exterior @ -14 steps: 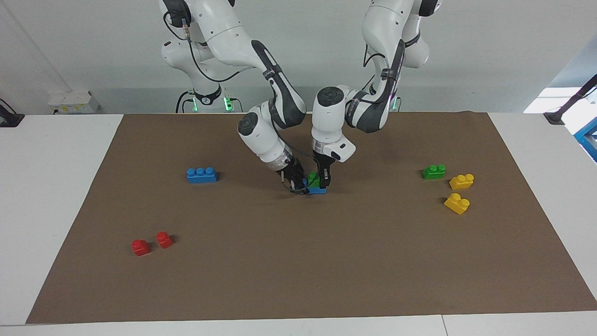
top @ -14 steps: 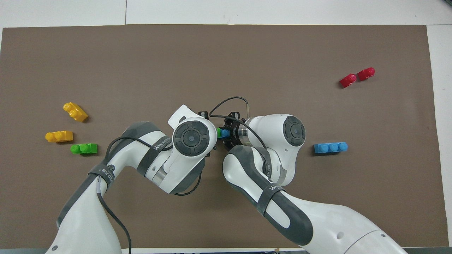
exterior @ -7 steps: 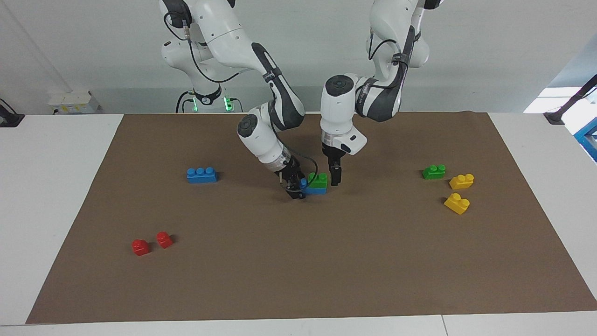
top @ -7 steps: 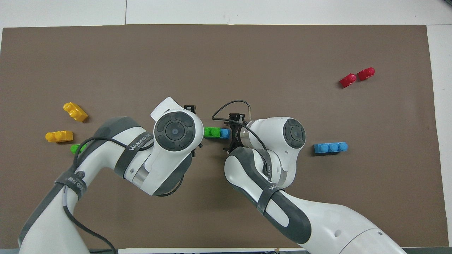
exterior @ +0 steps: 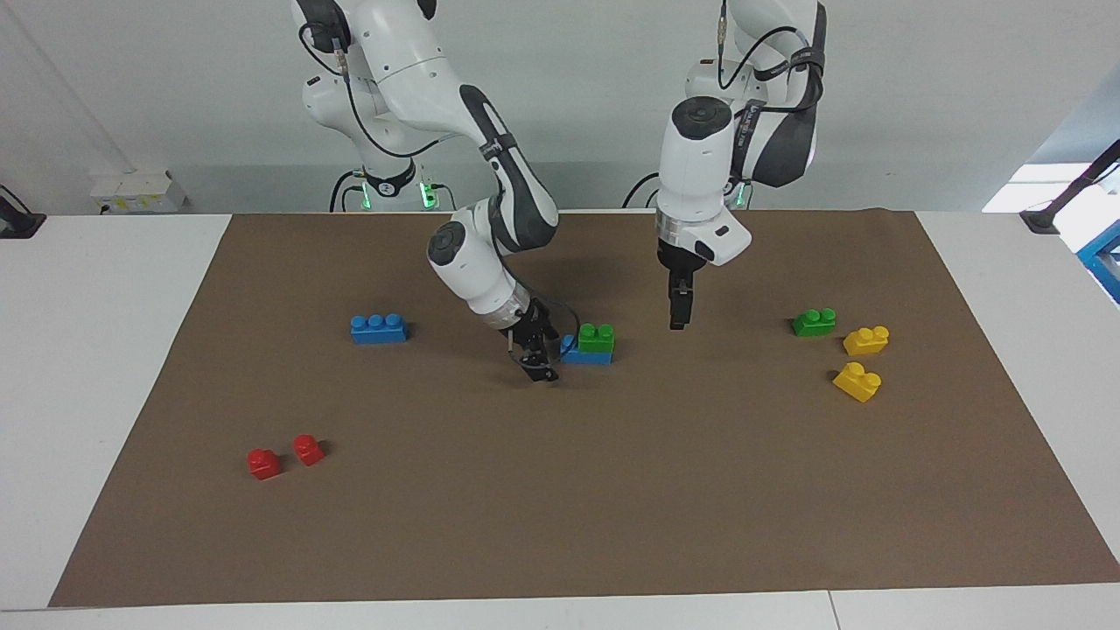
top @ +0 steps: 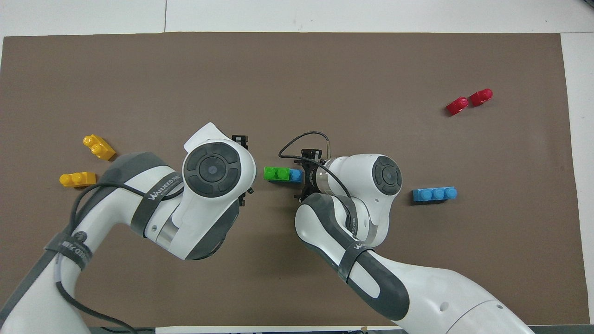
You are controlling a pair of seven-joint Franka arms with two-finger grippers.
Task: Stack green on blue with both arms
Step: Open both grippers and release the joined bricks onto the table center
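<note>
Since a second ago both arms have let go of the stack and backed off. The left gripper (exterior: pixel 678 317) has risen and swung toward its own end of the counter (exterior: pixel 105 350), and hangs over bare mat between the stack and the spare green brick (exterior: pixel 814 322). The right gripper (exterior: pixel 535 360) has slid just off the blue brick's end and sits low beside it. Both sets of fingers are open and empty.

The green (exterior: pixel 596 339) sits pressed on the blue (exterior: pixel 573 353) mid-mat, covering the end toward the left arm, one blue stud bare toward the right arm. That suits the split of work: the right held the base steady, the left pressed green down from above. The stack looks seated and level, so the task looks done.

The other blue (exterior: pixel 378 328), the yellow bricks (exterior: pixel 864 339) and the red ones (exterior: pixel 284 456) lie well apart.
</note>
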